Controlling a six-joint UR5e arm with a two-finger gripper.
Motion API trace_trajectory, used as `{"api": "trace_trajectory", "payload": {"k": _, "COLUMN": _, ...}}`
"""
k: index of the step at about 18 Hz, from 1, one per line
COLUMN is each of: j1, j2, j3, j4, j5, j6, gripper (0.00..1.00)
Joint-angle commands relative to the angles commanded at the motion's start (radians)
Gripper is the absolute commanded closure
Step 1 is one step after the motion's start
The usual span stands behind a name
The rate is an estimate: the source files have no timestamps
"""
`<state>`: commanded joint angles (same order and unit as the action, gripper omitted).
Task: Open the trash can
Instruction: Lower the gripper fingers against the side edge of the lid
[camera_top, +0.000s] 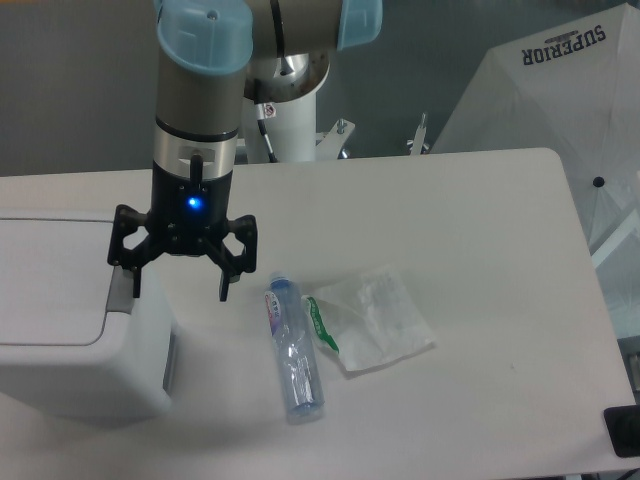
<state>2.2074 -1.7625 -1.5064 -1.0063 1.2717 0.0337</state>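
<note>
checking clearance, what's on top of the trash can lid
Nothing rests on the flat white lid. The open gripper hangs at its right edge, one finger over the grey push-tab. The trash can interior is hidden.

On my feed the white table (480, 230) carries the white trash can (70, 330) at its left edge, with a clear bottle (292, 350) and plastic wrapper (375, 320) lying beside each other mid-table.

Gripper (181, 285) being held wide apart over grey push-tab (122, 288) of white trash can (70, 330); lid being kept closed.
</note>
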Motion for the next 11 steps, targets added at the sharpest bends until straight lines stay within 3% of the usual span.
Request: {"api": "trace_trajectory", "payload": {"k": 11, "j1": 0.000, "j2": 0.002, "j3": -0.015, "j4": 0.000, "j5": 0.002, "j6": 0.000, "gripper": 0.00}}
